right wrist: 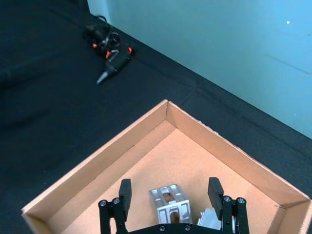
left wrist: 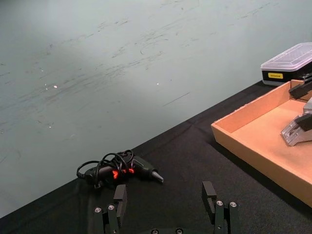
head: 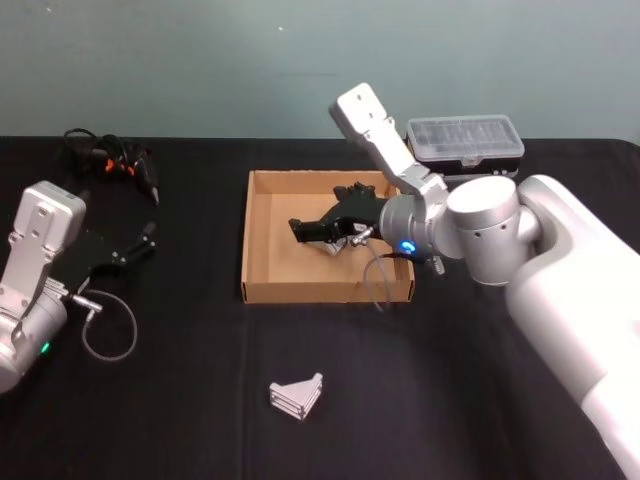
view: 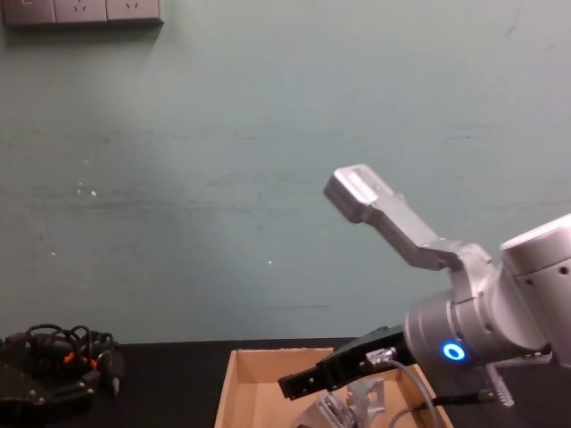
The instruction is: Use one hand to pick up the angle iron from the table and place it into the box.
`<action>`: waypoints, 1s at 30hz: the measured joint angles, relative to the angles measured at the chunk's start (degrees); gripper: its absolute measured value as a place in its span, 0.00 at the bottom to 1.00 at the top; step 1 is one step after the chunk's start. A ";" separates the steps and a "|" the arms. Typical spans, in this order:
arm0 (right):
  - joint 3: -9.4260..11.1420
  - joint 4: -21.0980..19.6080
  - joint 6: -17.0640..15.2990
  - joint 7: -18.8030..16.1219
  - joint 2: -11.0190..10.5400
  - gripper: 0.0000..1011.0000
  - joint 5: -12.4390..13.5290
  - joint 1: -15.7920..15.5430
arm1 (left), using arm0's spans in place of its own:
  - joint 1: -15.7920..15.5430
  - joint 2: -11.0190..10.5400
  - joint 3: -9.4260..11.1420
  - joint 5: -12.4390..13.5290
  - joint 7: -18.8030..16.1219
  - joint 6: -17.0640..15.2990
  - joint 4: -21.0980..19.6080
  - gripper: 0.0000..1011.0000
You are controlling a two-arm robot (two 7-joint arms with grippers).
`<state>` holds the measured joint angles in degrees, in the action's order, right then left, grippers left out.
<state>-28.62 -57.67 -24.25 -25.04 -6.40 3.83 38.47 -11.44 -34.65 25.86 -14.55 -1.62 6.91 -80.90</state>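
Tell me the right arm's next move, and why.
Probably lift the right tool out of the box: its jaws stand open around an angle iron on the box floor, and a second angle iron lies on the table. The left tool idles far left.

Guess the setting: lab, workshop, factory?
Probably a robotics lab bench: black table, the right gripper open over a cardboard box, the left gripper idle at left, a hot glue gun and a clear-lidded case by a bare wall.
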 joint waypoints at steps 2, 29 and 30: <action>0.29 -1.95 -0.08 -0.33 -0.70 0.99 0.40 -0.96 | 0.01 0.00 0.00 0.00 0.00 0.00 0.00 1.00; 0.58 -41.04 -1.70 -5.17 -18.68 0.99 7.47 -24.70 | 0.01 0.00 0.00 0.00 0.00 0.00 0.00 1.00; 0.06 -41.78 -1.41 -5.61 -19.58 0.99 7.45 -25.17 | 0.00 0.00 0.00 0.00 0.00 0.00 0.00 1.00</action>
<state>-28.57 -99.45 -25.66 -30.65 -25.98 11.28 13.31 -11.43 -34.65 25.86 -14.55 -1.62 6.91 -80.90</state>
